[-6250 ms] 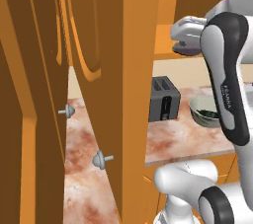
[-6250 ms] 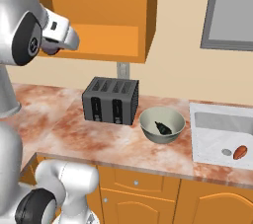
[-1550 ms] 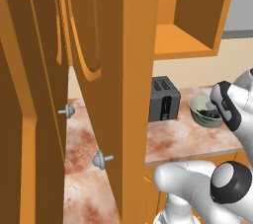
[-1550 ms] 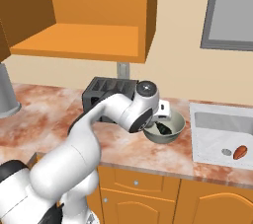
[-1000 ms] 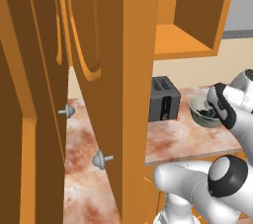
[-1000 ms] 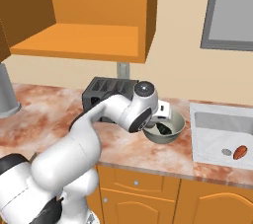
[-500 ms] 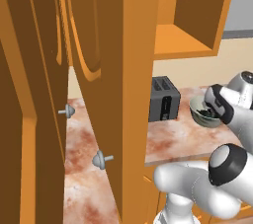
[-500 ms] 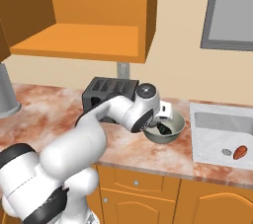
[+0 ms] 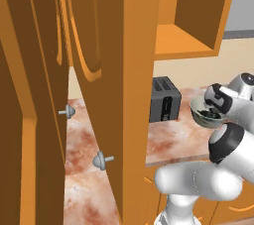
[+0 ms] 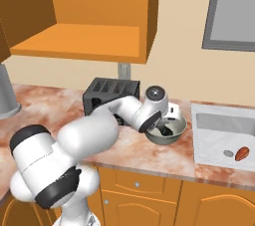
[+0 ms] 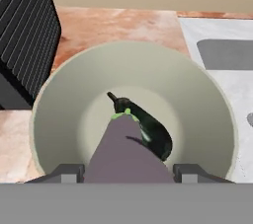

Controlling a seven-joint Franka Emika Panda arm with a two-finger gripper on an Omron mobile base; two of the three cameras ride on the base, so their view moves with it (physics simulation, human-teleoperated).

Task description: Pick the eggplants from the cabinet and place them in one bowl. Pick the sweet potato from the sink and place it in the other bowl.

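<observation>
Hand view: hand (image 11: 128, 171) clamped on an eggplant (image 11: 126, 154), long axis pointing into the bowl (image 11: 64, 104).

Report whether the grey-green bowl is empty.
Not empty. In the hand view the grey-green bowl holds a dark eggplant on its bottom.

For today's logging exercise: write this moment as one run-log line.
phase: placing eggplants | gripper: over grey-green bowl, shut on purple eggplant | in bowl: dark eggplant | sweet potato: in sink

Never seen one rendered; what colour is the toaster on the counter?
Black, with ribbed sides. The toaster shows best in the left base view.
</observation>
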